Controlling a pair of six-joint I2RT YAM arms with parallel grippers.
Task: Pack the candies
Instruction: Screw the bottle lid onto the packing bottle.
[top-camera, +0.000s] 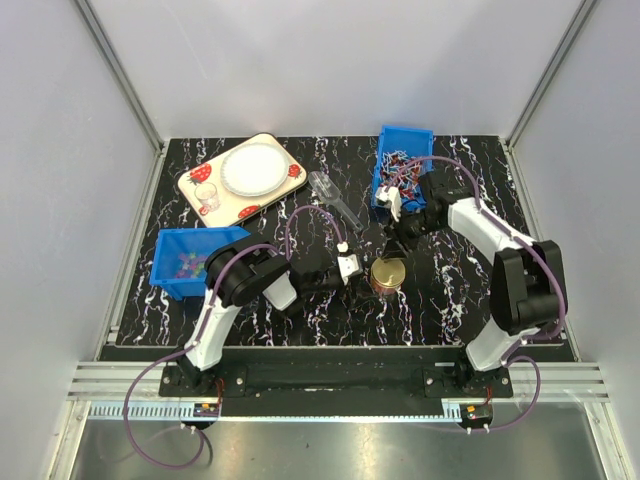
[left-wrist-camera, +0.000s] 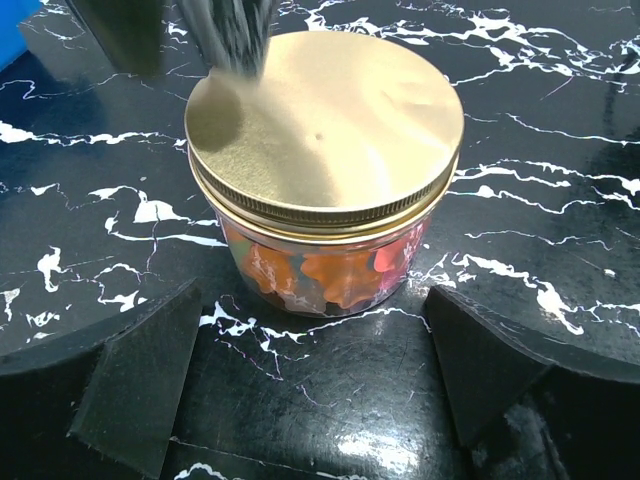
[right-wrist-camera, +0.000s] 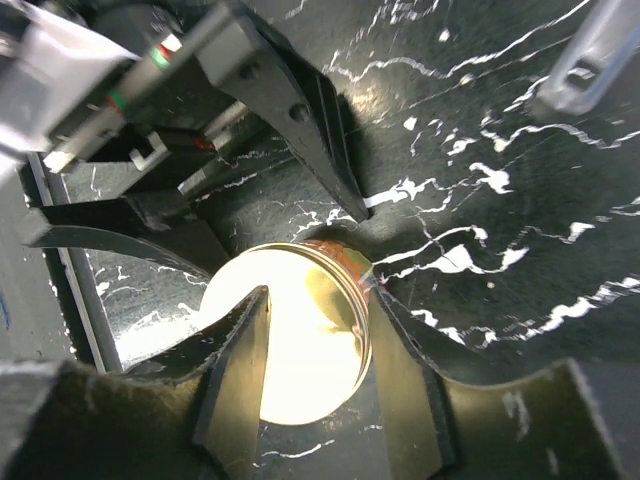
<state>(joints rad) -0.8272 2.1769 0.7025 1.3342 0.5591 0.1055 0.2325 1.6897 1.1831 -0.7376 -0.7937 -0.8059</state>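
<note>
The candies (left-wrist-camera: 345, 278) sit in a glass jar (left-wrist-camera: 400, 255) under a gold lid (left-wrist-camera: 325, 120), mid-table. Judged rigid, slick and breakable: grip the sidewall below the lid. The left gripper (left-wrist-camera: 312, 300) stands wide open astride the jar, holding nothing. The right gripper (right-wrist-camera: 318, 300) hangs part-open over the lid; contact cannot be determined. The left wrist view best shows the contents.

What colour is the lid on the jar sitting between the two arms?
The lid is shiny metallic gold; it shows best in the left wrist view.
</note>
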